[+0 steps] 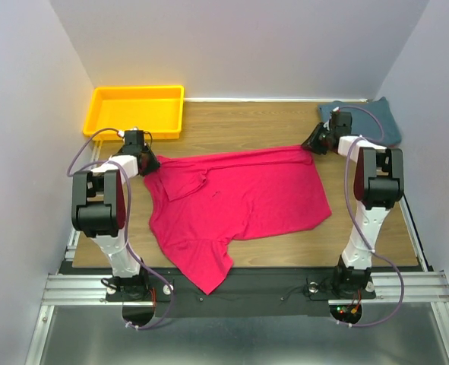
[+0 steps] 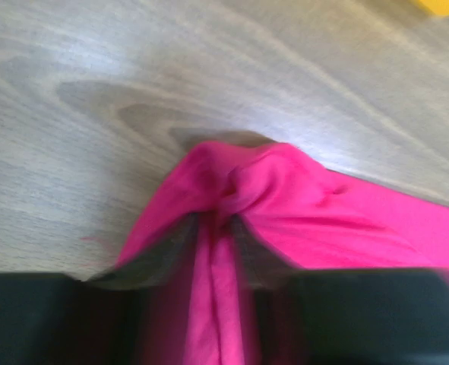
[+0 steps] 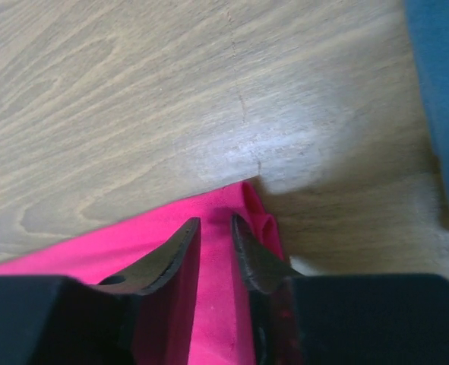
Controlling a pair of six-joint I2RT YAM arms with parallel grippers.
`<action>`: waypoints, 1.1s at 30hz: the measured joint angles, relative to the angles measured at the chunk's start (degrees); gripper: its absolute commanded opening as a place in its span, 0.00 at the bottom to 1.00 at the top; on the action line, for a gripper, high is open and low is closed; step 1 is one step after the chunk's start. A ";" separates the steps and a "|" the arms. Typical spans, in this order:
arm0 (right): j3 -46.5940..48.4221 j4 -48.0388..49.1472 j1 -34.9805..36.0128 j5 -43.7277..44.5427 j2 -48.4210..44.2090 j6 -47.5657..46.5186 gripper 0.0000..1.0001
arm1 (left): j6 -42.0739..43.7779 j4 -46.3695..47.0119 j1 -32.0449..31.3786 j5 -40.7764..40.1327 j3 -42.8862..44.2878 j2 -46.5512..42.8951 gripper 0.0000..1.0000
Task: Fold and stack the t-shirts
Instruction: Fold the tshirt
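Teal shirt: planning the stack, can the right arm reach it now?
Probably yes on reach, but the right gripper is just opening at the pink shirt's corner. The teal shirt lies beside it, bare table between; it must finish letting go first.

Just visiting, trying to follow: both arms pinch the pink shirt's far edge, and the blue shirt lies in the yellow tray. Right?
Not quite. The blue shirt lies on the table, far right, not in the yellow tray; the top external view shows it. The left gripper and right gripper are letting go of the pink shirt's far edge.
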 measured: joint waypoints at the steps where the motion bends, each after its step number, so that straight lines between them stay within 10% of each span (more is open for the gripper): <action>1: -0.22 -0.15 0.00 0.22 -0.37 -0.42 0.33 | 0.02 -0.09 0.00 0.09 0.33 0.00 0.50; 8: -4.11 -2.27 0.20 1.55 -8.90 -4.98 0.35 | 0.98 -0.81 -1.18 0.57 1.64 -2.97 0.77; 18: -11.10 -3.43 4.33 3.48 -20.65 -11.28 0.36 | 8.37 -1.64 -18.21 -3.54 1.14 -16.76 0.78; 33: -16.09 -7.10 6.45 8.66 -21.49 -14.86 0.41 | 12.48 -7.41 -32.46 -12.02 1.95 -4.04 0.64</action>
